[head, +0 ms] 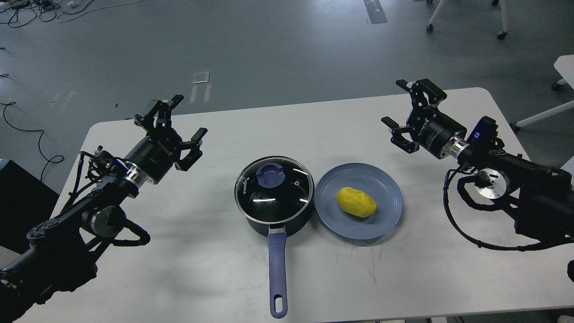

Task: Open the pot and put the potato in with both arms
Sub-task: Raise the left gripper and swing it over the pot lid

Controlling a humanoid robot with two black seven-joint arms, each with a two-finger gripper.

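Note:
The dark navy pot (278, 224) stands at the table's middle, its blue-purple handle (277, 273) pointing toward me. A round glass lid (274, 190) with a blue knob (271, 174) covers it. Just to its right the yellow potato (356, 202) lies on a shallow blue plate (385, 215). My left gripper (188, 117) hovers open above the table, left of the pot and well apart from it. My right gripper (395, 104) hangs open to the upper right of the plate, holding nothing.
The white table (202, 269) has rounded far corners (486, 92) with grey floor beyond. Cables (27, 130) trail on the floor at far left. Chair legs on casters (502, 35) and another white table (566, 65) stand at the right.

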